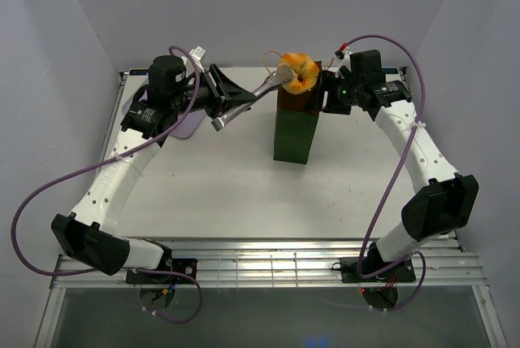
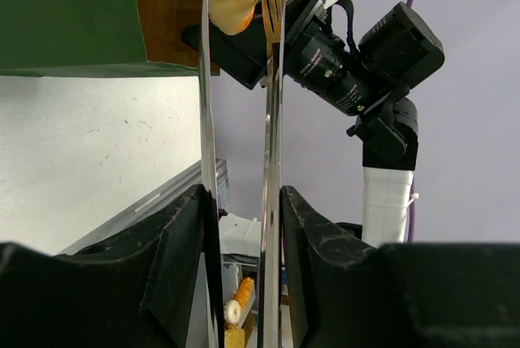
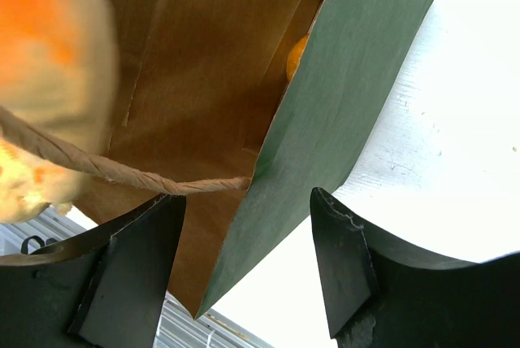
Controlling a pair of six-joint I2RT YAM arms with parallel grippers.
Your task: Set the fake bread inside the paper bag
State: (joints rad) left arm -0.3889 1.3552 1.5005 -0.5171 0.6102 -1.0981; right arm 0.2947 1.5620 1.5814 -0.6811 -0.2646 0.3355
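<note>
The ring doughnut (image 1: 299, 74) sits at the upper centre of the top view, right over the open mouth of the paper bag (image 1: 291, 128). It is pinched between the two long arms of metal tongs held by the left gripper (image 1: 286, 78), which reach in from the left. The bag stands upright, dark green outside and brown kraft inside. Its mouth is only a little wider than the doughnut. At the bag's right rim the right gripper (image 3: 244, 197) has its jaws apart, with the green side wall running between them. I cannot tell whether either pad touches the paper.

There is one doughnut in the grip. One more orange piece (image 3: 296, 55) shows low inside the bag in the right wrist view. One string handle (image 3: 122, 173) crosses that view near the lower left.

The white table (image 1: 203, 193) lies bare below and to both sides of the bag. A lilac tray (image 1: 192, 127) shows at the left, mostly hidden under the left arm. Pale walls (image 1: 81, 23) close in on the left, far and right edges.
</note>
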